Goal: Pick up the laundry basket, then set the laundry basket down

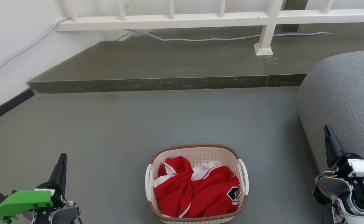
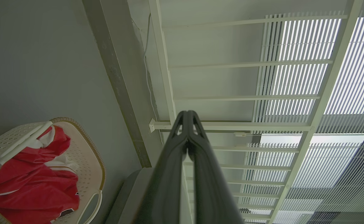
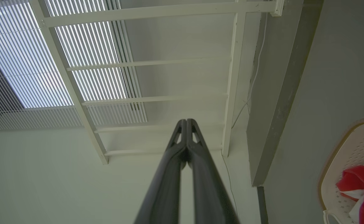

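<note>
Both grippers sit nearest you in the head view, the left gripper (image 1: 62,158) at 7 o'clock and the right gripper (image 1: 326,129) at 4 o'clock. Each has its fingers pressed together and holds nothing; the wrist views confirm this.

Between them, at 6 o'clock, the basket (image 1: 197,158) stands on the floor (image 1: 113,124), well apart from both. A red and white garment (image 1: 197,189) is bundled inside it.

Expect the basket to be light. It is thin perforated plastic, and the cloth should add little weight. The walls will probably flex if you squeeze them, and the smooth plastic may slip.

It is too wide for one gripper, so take it by its two white handles (image 1: 148,183) at the basket's 9 and 3 o'clock, one gripper to each. You will need to spread the fingers first. Lift both sides evenly so it does not tip.

Mind the couch (image 1: 343,99) at 3 o'clock, close to your right arm.

No writing or brand can be read. A dark emblem (image 1: 233,193) on the garment, at the basket's 4 o'clock, is too small to make out.
</note>
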You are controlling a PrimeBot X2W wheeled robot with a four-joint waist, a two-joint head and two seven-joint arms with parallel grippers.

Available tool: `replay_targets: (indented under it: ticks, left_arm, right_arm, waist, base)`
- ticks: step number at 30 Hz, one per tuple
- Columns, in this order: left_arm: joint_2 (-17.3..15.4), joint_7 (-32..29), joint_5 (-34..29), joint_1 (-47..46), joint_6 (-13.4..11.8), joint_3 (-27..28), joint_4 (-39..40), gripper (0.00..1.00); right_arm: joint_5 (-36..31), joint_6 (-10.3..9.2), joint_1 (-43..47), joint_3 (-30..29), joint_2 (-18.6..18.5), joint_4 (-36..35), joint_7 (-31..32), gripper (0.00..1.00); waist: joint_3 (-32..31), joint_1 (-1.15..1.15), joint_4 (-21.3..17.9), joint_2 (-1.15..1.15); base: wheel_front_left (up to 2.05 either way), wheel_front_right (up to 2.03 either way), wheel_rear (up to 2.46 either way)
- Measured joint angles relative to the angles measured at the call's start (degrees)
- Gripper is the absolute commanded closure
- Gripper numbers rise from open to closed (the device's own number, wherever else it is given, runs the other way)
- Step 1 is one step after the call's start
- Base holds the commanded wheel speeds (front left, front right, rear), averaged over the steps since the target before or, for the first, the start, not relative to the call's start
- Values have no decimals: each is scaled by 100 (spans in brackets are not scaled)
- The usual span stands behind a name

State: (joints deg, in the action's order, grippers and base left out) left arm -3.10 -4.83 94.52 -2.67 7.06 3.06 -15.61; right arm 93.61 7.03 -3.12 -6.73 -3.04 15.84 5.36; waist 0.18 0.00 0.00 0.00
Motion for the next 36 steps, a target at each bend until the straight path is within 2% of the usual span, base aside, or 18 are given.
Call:
replay_targets:
  ticks: [36]
  left_arm:
    - [3,-19,-1,-1,0,13,0,100]
  right_arm:
    - [0,0,0,-7,19,0,0,100]
  waist:
    - [0,0,0,0]
  base:
    - [0,0,0]
